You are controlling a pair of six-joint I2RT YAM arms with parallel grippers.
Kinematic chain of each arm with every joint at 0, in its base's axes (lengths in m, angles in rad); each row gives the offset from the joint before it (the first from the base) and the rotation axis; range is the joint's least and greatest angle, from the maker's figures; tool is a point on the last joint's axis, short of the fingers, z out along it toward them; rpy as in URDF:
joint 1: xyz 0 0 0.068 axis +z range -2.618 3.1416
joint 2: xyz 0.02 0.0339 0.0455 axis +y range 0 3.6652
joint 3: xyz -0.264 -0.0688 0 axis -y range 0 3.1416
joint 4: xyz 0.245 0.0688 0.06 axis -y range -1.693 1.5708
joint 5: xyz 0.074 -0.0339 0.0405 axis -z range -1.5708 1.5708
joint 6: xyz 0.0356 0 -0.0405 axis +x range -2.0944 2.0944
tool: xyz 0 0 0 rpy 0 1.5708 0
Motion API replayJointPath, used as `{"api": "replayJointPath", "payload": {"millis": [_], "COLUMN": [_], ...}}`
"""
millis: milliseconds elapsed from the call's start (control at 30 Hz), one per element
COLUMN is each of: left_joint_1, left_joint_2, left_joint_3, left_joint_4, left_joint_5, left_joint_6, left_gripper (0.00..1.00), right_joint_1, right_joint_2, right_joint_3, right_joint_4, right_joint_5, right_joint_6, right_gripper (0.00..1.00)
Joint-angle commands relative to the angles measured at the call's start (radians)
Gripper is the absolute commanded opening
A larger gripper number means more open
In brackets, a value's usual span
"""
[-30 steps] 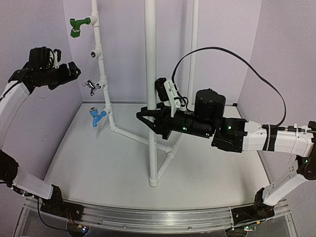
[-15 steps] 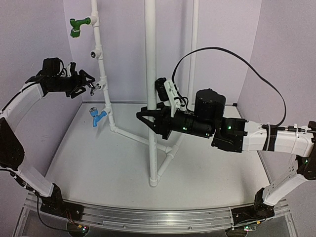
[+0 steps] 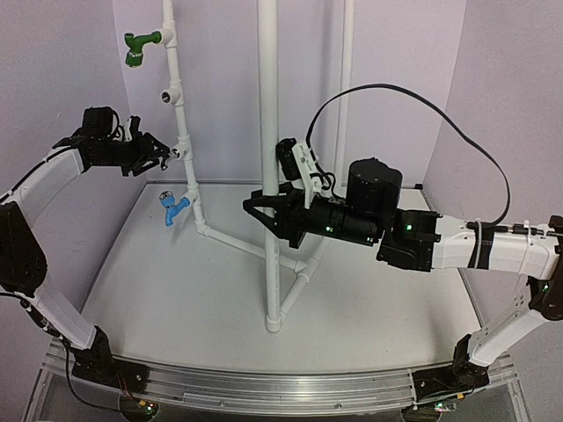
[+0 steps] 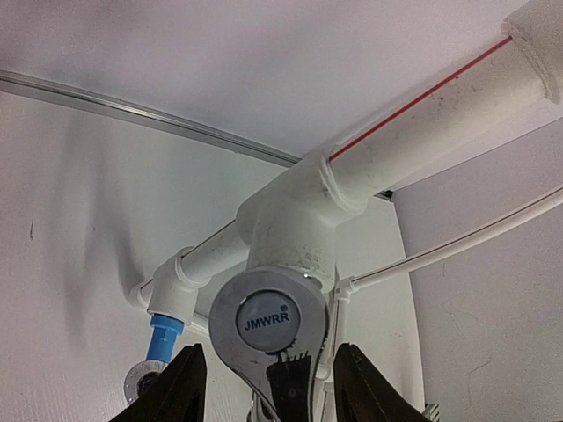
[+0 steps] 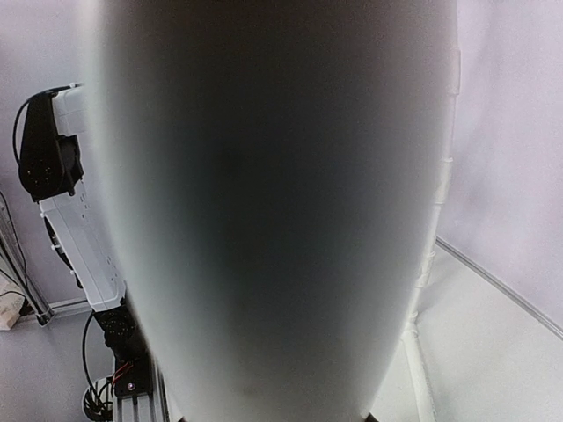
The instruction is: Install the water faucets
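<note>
The chrome faucet (cap marked JMWRR) sits in a white tee fitting on the slanted pipe, above the blue faucet. The left hand brackets it, its 2 fingers apart with a thin gap on each side. The right hand is clamped on the central upright pipe, above the counter.

- Right wrist camera: the upright pipe fills the middle with one grey blur, and the right gripper fingers are lost behind it.
- Silver faucet, between the left gripper fingers: its spout runs off the bottom edge.
- Blue faucet, beyond one finger: half hidden.
</note>
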Motion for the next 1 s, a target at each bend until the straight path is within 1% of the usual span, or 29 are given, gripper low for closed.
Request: {"api": "replayJointPath", "payload": {"millis": [0,167,300,367,467,567,700,833,967], "left_joint_1": [-0.009,-0.028,-0.059,-0.091,-0.172,-0.23,-0.257,-0.262,-0.264], "left_joint_2": [0.022,0.035,0.027,0.02,0.017,0.019,0.008,0.011,0.004], "left_joint_3": [0.008,0.019,0.029,0.043,0.075,0.095,0.091,0.1,0.095], "left_joint_4": [0.044,0.04,0.029,0.01,-0.036,-0.067,-0.072,-0.094,-0.088], "left_joint_5": [-0.003,-0.011,-0.055,-0.121,-0.281,-0.426,-0.512,-0.542,-0.52], "left_joint_6": [0.034,0.07,0.111,0.15,0.234,0.285,0.331,0.351,0.348], "left_gripper": [0.45,0.3,0.21,0.16,0.11,0.07,0.04,0.02,0.02], "right_joint_1": [-0.004,-0.004,-0.003,-0.003,-0.003,-0.004,-0.004,-0.004,-0.004], "right_joint_2": [0.021,0.018,0.019,0.022,0.025,0.027,0.023,0.02,0.024], "right_joint_3": [0.004,0.003,0.003,0.006,0.009,0.008,0.004,0.002,0.005], "right_joint_4": [0.015,0.015,0.015,0.015,0.015,0.015,0.015,0.015,0.016], "right_joint_5": [-0.021,-0.02,-0.02,-0.021,-0.022,-0.022,-0.02,-0.018,-0.021], "right_joint_6": [0.103,0.107,0.107,0.107,0.107,0.107,0.105,0.105,0.106], "right_gripper": [0.0,0.0,0.0,0.0,0.0,0.0,0.0,0.0,0.0]}}
